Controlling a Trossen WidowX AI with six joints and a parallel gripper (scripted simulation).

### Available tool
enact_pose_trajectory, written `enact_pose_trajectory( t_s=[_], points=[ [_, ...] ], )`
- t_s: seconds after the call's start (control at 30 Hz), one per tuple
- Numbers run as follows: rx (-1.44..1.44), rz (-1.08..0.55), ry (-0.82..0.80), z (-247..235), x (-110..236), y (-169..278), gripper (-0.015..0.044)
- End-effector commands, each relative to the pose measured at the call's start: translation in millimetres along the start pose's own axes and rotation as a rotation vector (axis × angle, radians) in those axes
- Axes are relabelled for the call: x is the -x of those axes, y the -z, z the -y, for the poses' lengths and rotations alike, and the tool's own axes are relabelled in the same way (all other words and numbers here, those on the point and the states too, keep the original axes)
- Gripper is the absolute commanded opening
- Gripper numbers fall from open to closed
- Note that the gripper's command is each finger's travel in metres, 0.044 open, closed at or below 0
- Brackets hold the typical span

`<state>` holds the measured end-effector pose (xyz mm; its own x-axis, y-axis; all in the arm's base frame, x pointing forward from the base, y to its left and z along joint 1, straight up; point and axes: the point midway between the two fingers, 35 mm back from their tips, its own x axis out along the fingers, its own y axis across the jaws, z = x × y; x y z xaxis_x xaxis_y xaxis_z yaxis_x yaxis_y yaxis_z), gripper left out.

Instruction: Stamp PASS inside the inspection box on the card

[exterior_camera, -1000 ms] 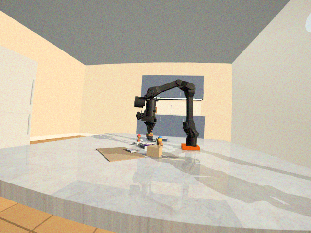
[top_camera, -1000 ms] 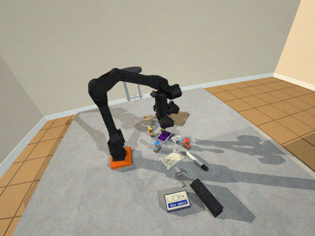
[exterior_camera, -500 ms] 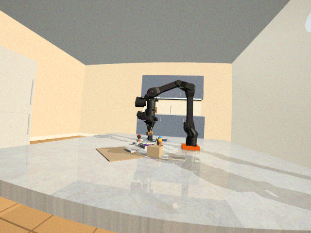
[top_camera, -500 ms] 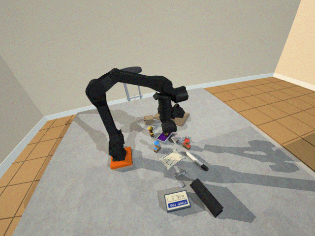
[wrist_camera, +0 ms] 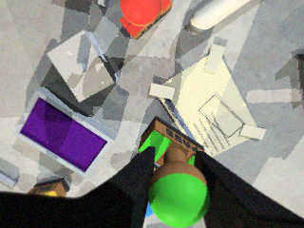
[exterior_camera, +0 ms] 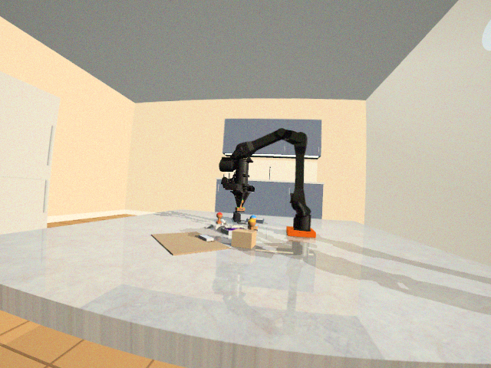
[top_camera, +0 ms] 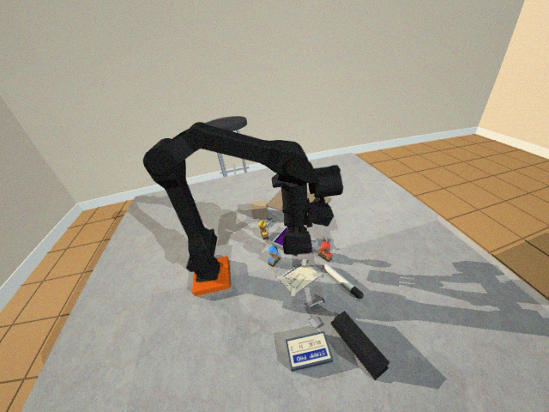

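One stamp, green-knobbed point(wrist_camera: 179, 197), is gripped in the black hand point(wrist_camera: 177, 166) at the bottom centre of the wrist view, carried clear of the counter point(wrist_camera: 280, 180) so its face touches nothing. The purple ink pad point(wrist_camera: 63, 134) lies at left. The cream card point(wrist_camera: 209, 95), with its outlined inspection box point(wrist_camera: 220, 116), lies just right of centre, near the stamp. A red-knobbed stamp point(wrist_camera: 142, 11) stands at the top edge, apart and likely irrelevant.

In the wrist view, the green-knobbed wooden stamp point(wrist_camera: 177, 190) sits at the lower centre, the purple rectangular ink pad point(wrist_camera: 63, 134) to its left, the cream paper card point(wrist_camera: 215, 109) to its upper right, and the red-knobbed stamp point(wrist_camera: 142, 14) at the top.
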<state>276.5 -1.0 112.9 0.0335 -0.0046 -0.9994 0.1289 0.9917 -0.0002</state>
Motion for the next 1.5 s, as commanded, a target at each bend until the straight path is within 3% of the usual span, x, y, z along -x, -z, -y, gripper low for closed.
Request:
enact_pose_trajectory(
  t_s=[0.0,0.3,1.47],
  points=[
    [-0.033,-0.001,0.002,15.7,0.2,0.1,0.0],
    [-0.128,-0.001,0.006,55.0,0.3,1.5,0.0],
    [-0.13,-0.001,0.007,56.0,-21.3,-0.1,0.0]
  ],
)
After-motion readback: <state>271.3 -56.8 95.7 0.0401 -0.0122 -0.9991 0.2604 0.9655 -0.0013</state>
